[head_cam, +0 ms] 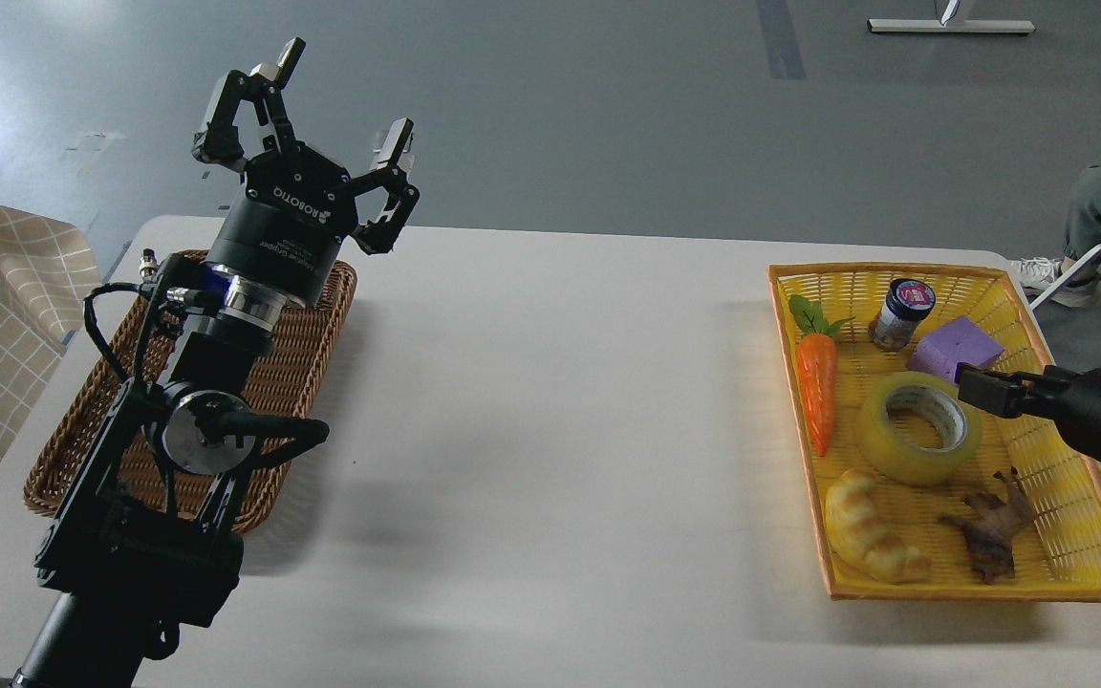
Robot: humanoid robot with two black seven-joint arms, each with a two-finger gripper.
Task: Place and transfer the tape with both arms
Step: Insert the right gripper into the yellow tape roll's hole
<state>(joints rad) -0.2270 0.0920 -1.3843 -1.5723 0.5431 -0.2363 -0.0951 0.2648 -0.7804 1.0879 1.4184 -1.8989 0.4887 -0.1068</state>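
The tape (918, 426), a wide glossy yellow roll with a pale core, lies flat in the middle of the yellow basket (1057, 535) on the right. My right gripper (979, 392) reaches in from the right edge, just above the tape's right rim; it is seen edge-on and I cannot tell its fingers apart. My left gripper (335, 100) is raised above the far end of the brown wicker tray (63, 449), its fingers spread open and empty.
In the yellow basket lie a toy carrot (816, 382), a small dark jar (900, 313), a purple block (957, 350), a croissant-like toy (868, 539) and a brown animal figure (992, 527). A person's leg (1100, 205) shows at the right edge.
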